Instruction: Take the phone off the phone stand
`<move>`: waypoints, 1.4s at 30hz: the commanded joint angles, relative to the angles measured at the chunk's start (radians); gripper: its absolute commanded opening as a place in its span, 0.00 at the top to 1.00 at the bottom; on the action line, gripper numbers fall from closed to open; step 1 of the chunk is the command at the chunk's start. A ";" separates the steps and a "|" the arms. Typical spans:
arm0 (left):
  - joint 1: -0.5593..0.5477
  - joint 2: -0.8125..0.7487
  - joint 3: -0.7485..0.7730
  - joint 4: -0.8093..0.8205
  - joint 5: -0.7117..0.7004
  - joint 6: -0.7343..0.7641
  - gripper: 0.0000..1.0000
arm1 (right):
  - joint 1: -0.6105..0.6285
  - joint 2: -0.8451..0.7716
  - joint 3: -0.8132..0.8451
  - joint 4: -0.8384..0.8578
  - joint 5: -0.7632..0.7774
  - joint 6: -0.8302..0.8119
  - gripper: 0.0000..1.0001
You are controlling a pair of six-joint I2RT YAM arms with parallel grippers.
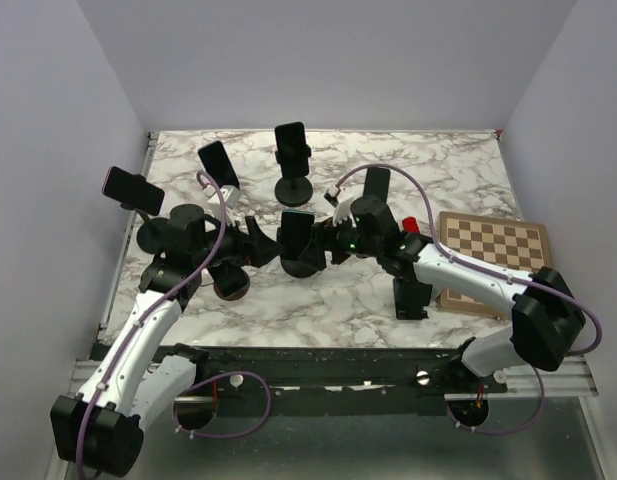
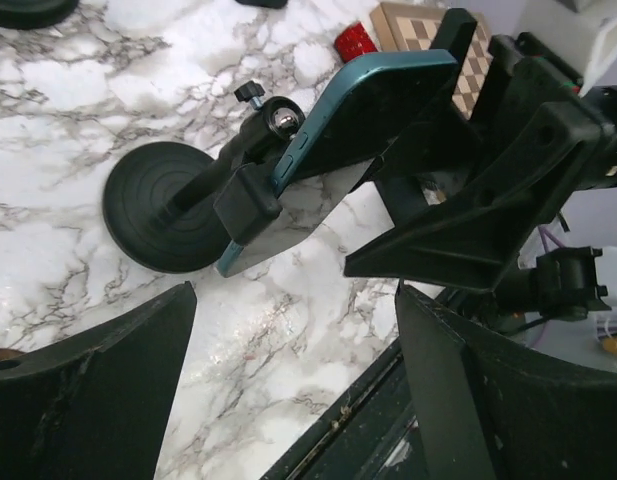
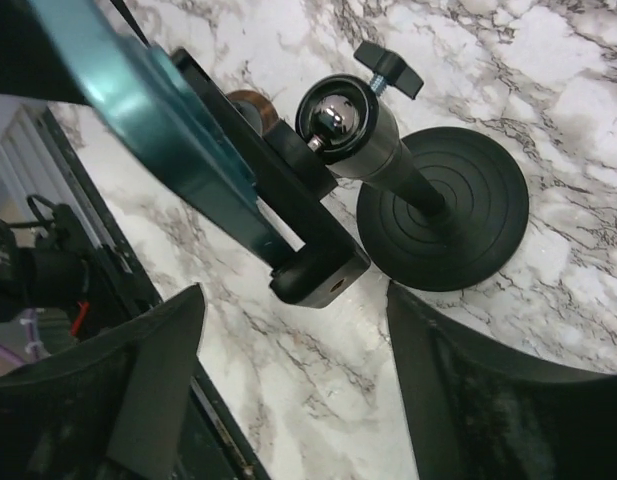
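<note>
Left gripper and right gripper both hang open, one on each side of the phone stand, and neither has hold of anything. The teal phone sits tilted in that stand's clamp, above the marble table.

We judge the clean way is to pin the stand's base with one gripper, close the other on the phone's free upper edges, and slide it out along its own tilt.

Around this stand we count four more phones on stands. There may be a fifth, because a dark shape beside the single chessboard is hard to read.
</note>
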 commanded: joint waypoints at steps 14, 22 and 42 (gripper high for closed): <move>-0.004 0.252 0.112 0.031 0.130 0.031 0.20 | -0.114 0.028 -0.032 0.100 -0.109 -0.080 0.39; -0.022 0.249 0.076 0.055 0.132 0.008 0.26 | -0.117 0.032 0.030 0.011 -0.053 -0.131 0.48; -0.044 0.307 0.174 -0.038 0.112 0.089 0.24 | -0.019 -0.009 0.199 -0.282 0.124 0.060 0.19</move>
